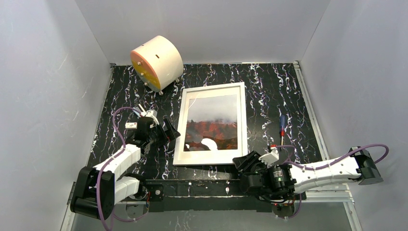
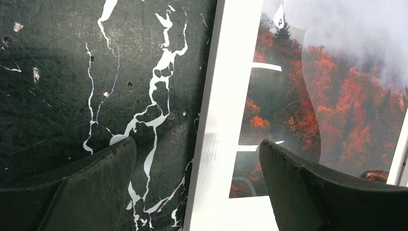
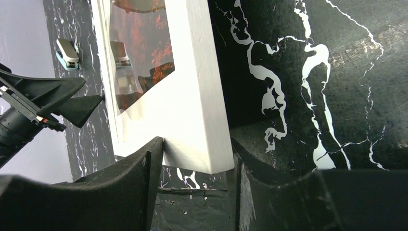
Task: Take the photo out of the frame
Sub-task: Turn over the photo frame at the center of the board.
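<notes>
Grey-white walls (image 1: 216, 29) close off three sides of a black table (image 1: 269, 91) veined with white like marble.

The frame (image 1: 211, 88) lies flat and face up between my two grippers, a thin white rectangle with a broad white border. The photo (image 1: 214, 130) is still inside it. It shows red-orange autumn trees at the end nearer me and pale grey mist at the far end. Bright reflections lie across the pane, mostly low down.

My left gripper (image 2: 197, 144) stands wide open and holds nothing. It straddles the frame's left rail: one finger (image 2: 91, 187) is over bare table, the other (image 2: 317, 192) over the pane and the trees.

My right gripper (image 3: 197, 147) is at the frame's near right corner, jaws about half apart with the corner between them. My left finger (image 3: 130, 187) sits right against the corner's side and the other is just beside it. I cannot tell whether they pinch the corner or only flank it.

A cream cylinder (image 1: 161, 60) with an orange face stands well beyond my left gripper, near the far wall. A screwdriver (image 1: 282, 126) with a red and blue handle lies just beyond my right gripper, to the right of the frame and apart from it.
</notes>
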